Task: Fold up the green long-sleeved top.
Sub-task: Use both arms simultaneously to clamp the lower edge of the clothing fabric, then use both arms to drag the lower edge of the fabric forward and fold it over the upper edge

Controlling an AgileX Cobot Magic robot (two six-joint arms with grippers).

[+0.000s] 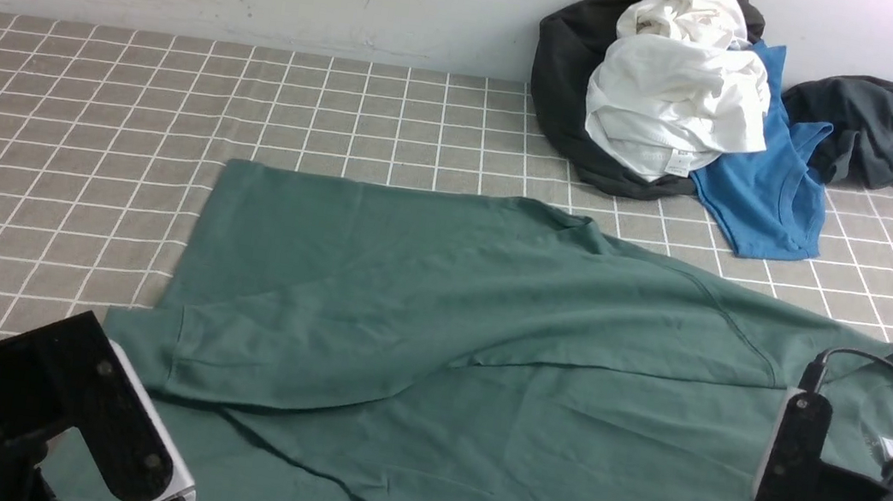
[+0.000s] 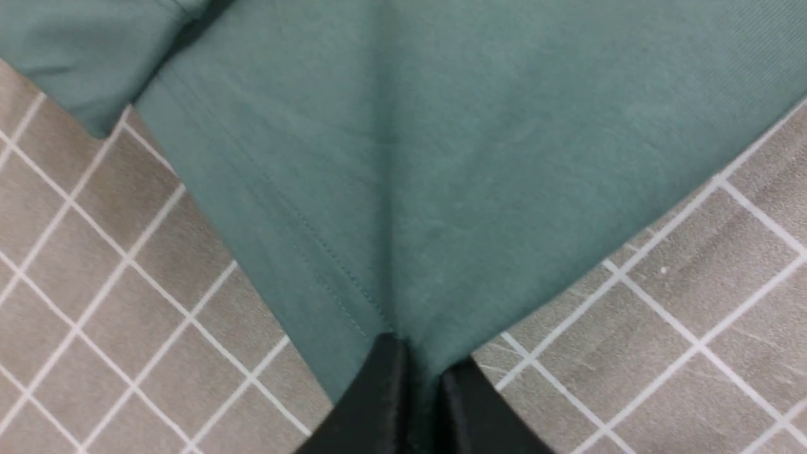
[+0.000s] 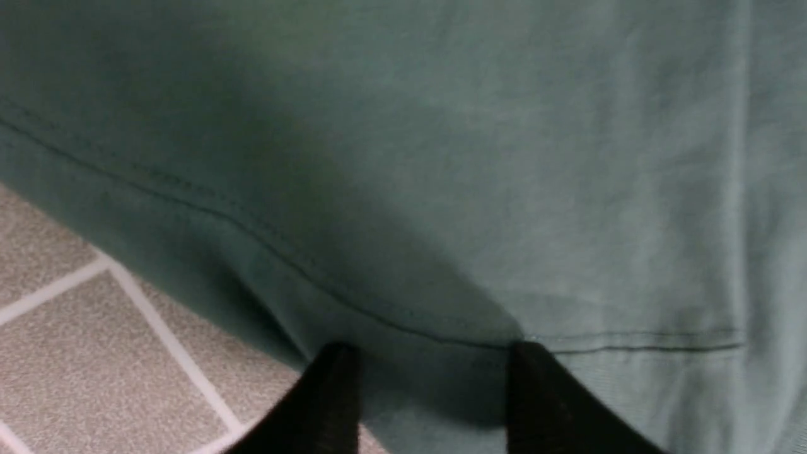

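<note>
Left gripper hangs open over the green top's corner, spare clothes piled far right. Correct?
Not open: the left wrist view shows the left gripper shut, pinching a corner of the green top. The spare clothes are indeed piled far right.

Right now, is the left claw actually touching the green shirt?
Touching. The left wrist view shows the left claw pinched shut on a corner of the green shirt, with the fabric squeezed between its black tips.

Left claw (image 2: 421, 366) with its two black fingers (image 2: 378, 403) pinched on a corner of the green long-sleeved top (image 2: 441, 157), stitched hem seam (image 2: 315, 252) running away from the pinch, grey white-gridded surface (image 2: 693, 328) either side
</note>
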